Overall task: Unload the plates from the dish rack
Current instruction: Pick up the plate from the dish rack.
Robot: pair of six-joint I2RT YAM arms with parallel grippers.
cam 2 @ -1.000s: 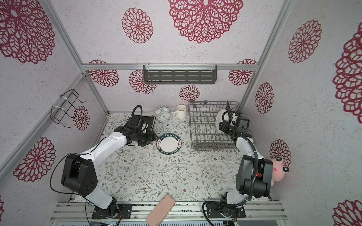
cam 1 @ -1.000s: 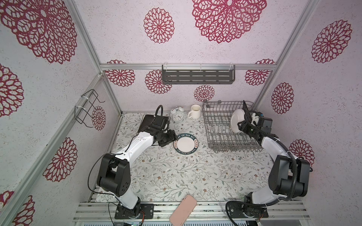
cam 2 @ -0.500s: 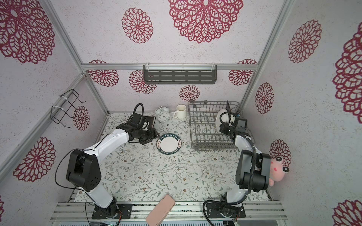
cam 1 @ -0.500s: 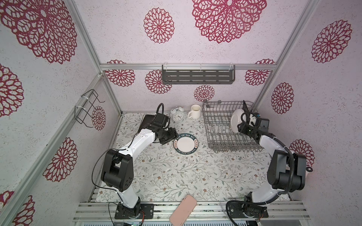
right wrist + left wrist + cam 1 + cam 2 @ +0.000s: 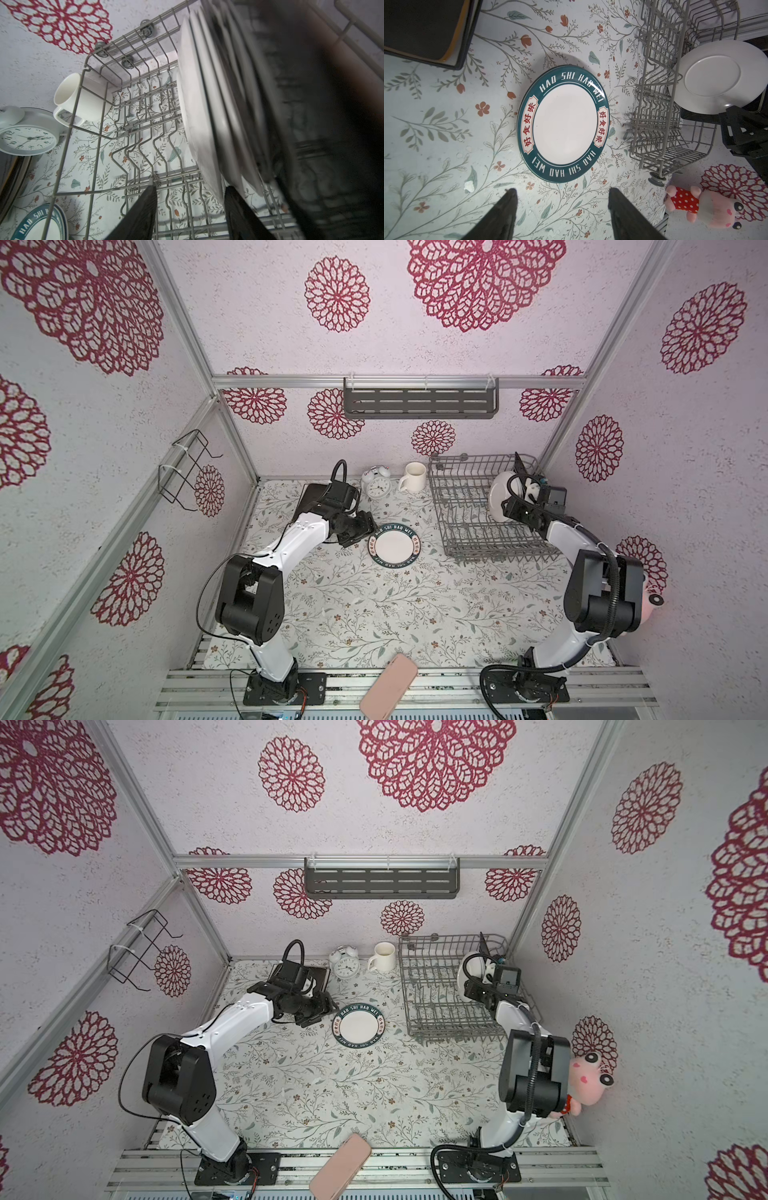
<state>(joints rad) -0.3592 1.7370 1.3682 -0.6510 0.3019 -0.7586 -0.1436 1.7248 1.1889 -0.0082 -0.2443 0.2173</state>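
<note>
A white mug (image 5: 414, 477) stands just beside a clock (image 5: 377, 486) on the floral mat (image 5: 374, 605). A grey shelf (image 5: 419, 403) and a wire holder (image 5: 187, 470) hang higher up; a pink plush (image 5: 590, 1081) sits aside.

Bright, even, diffuse light in both top views, only soft short shadows on the floral tabletop (image 5: 374, 605), walls stretched wide toward the edges. Left wrist view, crisp, a small sheen on the lettered round plate (image 5: 564, 124). Right wrist view, the white plates (image 5: 199, 116) in the dish rack (image 5: 128, 128) smear, and beyond them it's dark, unfocused murk.
</note>
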